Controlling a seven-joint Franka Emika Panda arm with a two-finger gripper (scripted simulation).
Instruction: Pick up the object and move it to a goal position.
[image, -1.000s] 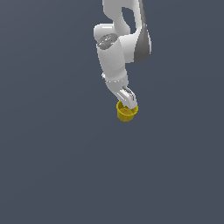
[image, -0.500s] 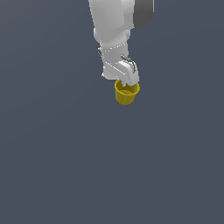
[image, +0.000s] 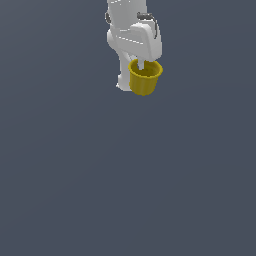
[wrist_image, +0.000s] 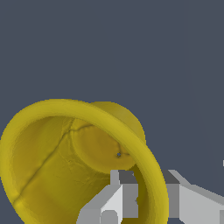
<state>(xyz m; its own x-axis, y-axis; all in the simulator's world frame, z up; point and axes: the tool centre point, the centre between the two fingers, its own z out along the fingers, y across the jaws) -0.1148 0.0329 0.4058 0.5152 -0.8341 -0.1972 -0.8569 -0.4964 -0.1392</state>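
Observation:
The mustard-yellow cup (image: 145, 78) hangs in the air near the top of the exterior view, mouth up, well above the dark grey floor (image: 125, 190). My gripper (image: 144, 67) comes down from above and is shut on the cup's rim, with one finger inside the cup and one outside. In the wrist view the cup (wrist_image: 65, 162) fills the lower left of the frame. I look into its open mouth down to the rounded base. The gripper (wrist_image: 151, 197) pinches the thin rim between a grey finger (wrist_image: 116, 201) inside and another finger (wrist_image: 192, 203) outside.
The white arm (image: 127, 30) rises out of the top of the exterior view behind the cup. Plain dark grey floor lies all around, with no other objects in sight.
The gripper has carried the cup steadily upward in the exterior view over the last second. The cup looks larger now. The grip on the rim has not changed.

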